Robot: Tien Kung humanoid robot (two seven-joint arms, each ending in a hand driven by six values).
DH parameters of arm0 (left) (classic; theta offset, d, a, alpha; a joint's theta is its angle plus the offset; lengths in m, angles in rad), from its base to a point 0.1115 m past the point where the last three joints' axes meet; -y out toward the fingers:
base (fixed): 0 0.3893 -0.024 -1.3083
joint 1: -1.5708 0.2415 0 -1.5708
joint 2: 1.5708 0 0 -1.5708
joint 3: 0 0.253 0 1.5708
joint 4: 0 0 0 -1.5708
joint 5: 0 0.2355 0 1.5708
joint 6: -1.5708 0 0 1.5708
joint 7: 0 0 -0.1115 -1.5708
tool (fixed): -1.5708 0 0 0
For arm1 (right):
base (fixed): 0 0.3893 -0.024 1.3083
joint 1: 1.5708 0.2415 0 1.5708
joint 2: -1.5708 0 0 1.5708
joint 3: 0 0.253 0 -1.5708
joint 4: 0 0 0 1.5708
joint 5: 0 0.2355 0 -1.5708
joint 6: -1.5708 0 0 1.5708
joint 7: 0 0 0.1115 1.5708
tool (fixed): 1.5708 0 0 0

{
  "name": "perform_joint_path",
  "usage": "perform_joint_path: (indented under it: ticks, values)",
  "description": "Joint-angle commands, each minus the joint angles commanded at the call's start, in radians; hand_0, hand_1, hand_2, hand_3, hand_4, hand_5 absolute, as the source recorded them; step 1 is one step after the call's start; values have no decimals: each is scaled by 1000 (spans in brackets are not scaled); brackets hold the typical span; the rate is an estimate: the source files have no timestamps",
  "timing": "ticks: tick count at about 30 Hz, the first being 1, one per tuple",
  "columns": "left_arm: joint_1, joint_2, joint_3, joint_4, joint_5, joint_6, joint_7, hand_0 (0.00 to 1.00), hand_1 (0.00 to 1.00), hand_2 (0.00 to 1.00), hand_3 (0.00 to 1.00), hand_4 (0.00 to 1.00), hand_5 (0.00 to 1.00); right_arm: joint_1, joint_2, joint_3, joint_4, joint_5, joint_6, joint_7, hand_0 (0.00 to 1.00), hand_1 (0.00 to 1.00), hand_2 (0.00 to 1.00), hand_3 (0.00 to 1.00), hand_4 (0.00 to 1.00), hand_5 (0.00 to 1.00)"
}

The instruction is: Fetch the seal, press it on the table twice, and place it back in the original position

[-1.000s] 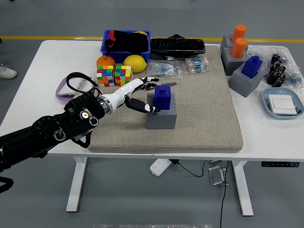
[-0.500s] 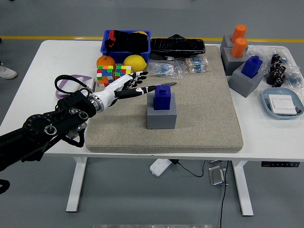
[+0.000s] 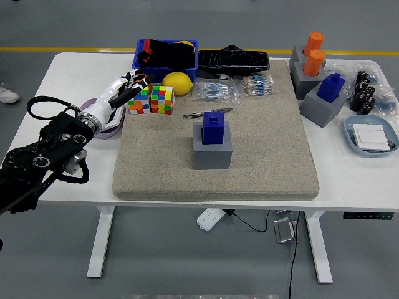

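Note:
The blue seal (image 3: 216,126) stands upright on its grey block (image 3: 212,152) in the middle of the beige mat (image 3: 212,163). My left hand (image 3: 126,89) is well to the left of it, over the mat's far left corner beside the Rubik's cubes (image 3: 153,99), with the fingers spread and nothing in them. Its black arm comes in from the left edge. The right arm does not show.
A lemon (image 3: 176,83), a blue bin (image 3: 166,56) and black bags (image 3: 233,60) line the back. Grey blocks with orange seals (image 3: 313,53) and another blue seal (image 3: 330,86) stand at the right. A purple dish (image 3: 103,118) lies under my wrist. A blue tray (image 3: 372,136) is far right.
My left hand has let go of the blue seal and drawn back to the left, from beside the grey block to the mat's far left corner. The seal stays on its block.

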Motion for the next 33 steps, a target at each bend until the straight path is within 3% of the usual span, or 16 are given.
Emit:
perform_joint_path:
  ticks: [2, 15, 24, 33]
  values:
    - [10, 12, -23, 6, 6, 3, -1, 976, 985, 975, 998, 952, 663, -1, 0, 3, 0, -2, 0, 0, 872, 740, 714, 735, 838, 509]
    - [56, 98, -133, 40, 20, 9, 1, 973, 973, 968, 992, 923, 631, -2, 3, 30, 1, -16, -2, -2, 871, 740, 714, 733, 836, 513]
    - [64, 117, -172, 49, 30, 10, 5, 972, 971, 966, 989, 910, 625, 0, 3, 23, 2, -6, -3, -2, 871, 739, 714, 733, 835, 513]
    - [59, 128, -139, 44, 26, 11, 12, 971, 968, 963, 985, 900, 622, 2, 4, 33, 0, -13, -3, -3, 871, 739, 714, 731, 835, 513]
